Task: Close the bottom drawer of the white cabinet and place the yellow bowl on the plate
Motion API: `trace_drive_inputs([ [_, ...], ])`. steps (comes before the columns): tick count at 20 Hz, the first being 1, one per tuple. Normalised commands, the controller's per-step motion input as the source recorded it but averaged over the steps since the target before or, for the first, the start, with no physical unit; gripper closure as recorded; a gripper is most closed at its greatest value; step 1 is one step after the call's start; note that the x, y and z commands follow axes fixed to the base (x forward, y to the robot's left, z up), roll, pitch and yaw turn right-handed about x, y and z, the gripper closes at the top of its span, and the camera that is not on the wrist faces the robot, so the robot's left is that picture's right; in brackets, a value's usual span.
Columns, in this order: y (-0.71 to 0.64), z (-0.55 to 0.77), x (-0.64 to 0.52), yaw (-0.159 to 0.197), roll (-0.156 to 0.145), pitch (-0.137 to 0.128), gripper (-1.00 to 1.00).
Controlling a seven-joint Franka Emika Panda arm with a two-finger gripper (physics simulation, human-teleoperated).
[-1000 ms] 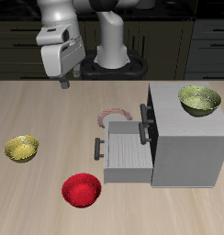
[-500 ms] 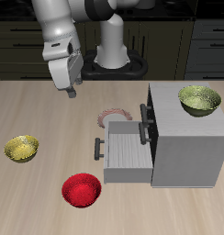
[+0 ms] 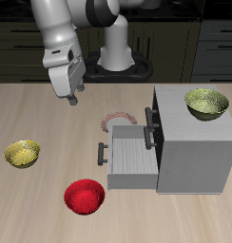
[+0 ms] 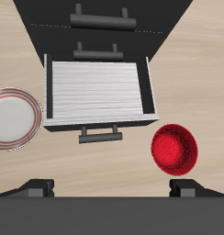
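Gripper (image 3: 71, 98) hangs above bare table, jaws pointing down.

On the bench (image 3: 42, 114) the white cabinet (image 3: 194, 142) has its bottom drawer (image 3: 127, 161) pulled out, the plate (image 3: 116, 121) behind it, the yellow bowl (image 3: 22, 153) well apart, the claw (image 3: 70, 98) raised above the surface.

The bottom drawer (image 3: 127, 158) juts from the white cabinet (image 3: 194, 152); the plate (image 3: 116, 121) lies just behind it.
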Motion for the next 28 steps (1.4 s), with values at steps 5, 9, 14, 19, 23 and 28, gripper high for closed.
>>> trace_drive_inputs([
  [5, 0.02, -0.35, 0.04, -0.01, 0.026, 0.039, -1.0],
  [9, 0.04, -0.17, 0.04, -0.025, 0.018, 0.011, -1.0],
  [14, 0.03, -0.16, 0.01, 0.002, 0.013, 0.015, -1.0],
  [19, 0.0, -0.2, -0.02, -0.005, 0.008, 0.031, -1.0],
  [23, 0.01, -0.26, -0.03, 0.013, 0.006, 0.026, -1.0],
  [28, 0.0, -0.15, -0.03, 0.025, 0.016, 0.027, -1.0],
])
